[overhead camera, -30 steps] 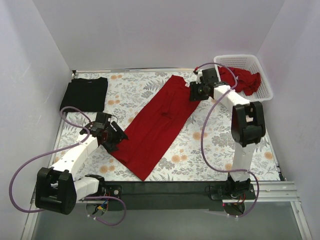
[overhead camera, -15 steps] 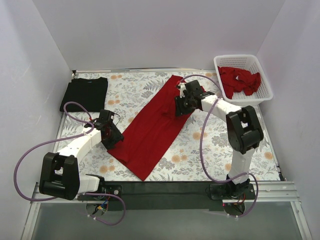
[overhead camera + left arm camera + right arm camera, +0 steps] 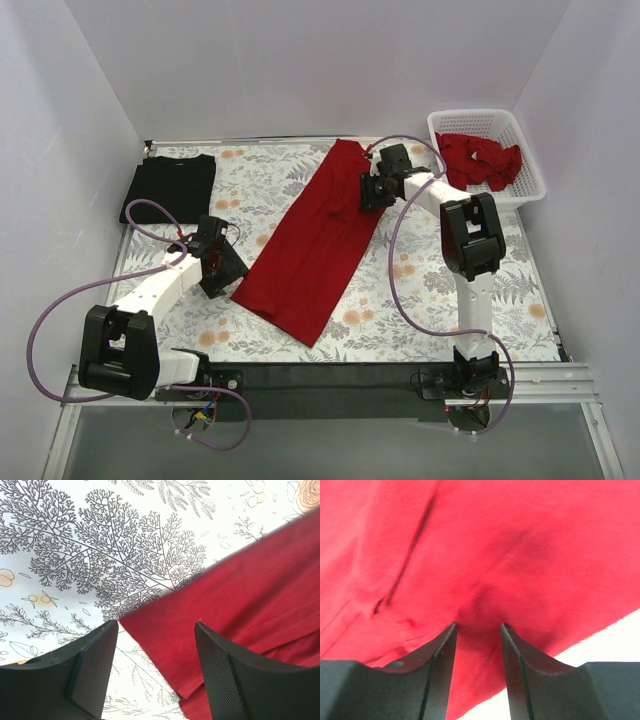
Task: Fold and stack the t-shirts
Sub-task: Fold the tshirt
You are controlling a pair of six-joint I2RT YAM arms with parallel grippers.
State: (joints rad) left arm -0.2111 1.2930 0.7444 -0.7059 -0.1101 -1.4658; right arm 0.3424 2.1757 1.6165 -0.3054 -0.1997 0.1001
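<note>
The red shirt is folded lengthwise into a long, narrow strip. It lies flat and slantwise across the middle of the desk, its far end toward 12 o'clock and its near end toward 6 o'clock. The cloth is plain bright red, smooth along most of its length, with a few soft creases near the far end. The right claw is at the strip's 2 o'clock edge, partly open over the red cloth, and wrinkles run out from between its fingers. The left claw is at the strip's 8 o'clock corner, released, its fingers apart on either side of that corner and pinching nothing. A black shirt lies folded square in the desk's 10 o'clock corner. A white lattice basket stands at 2 o'clock and holds a crumpled heap of red shirts. The desk is covered in a pale floral print, and plain white walls close it in on three sides.
</note>
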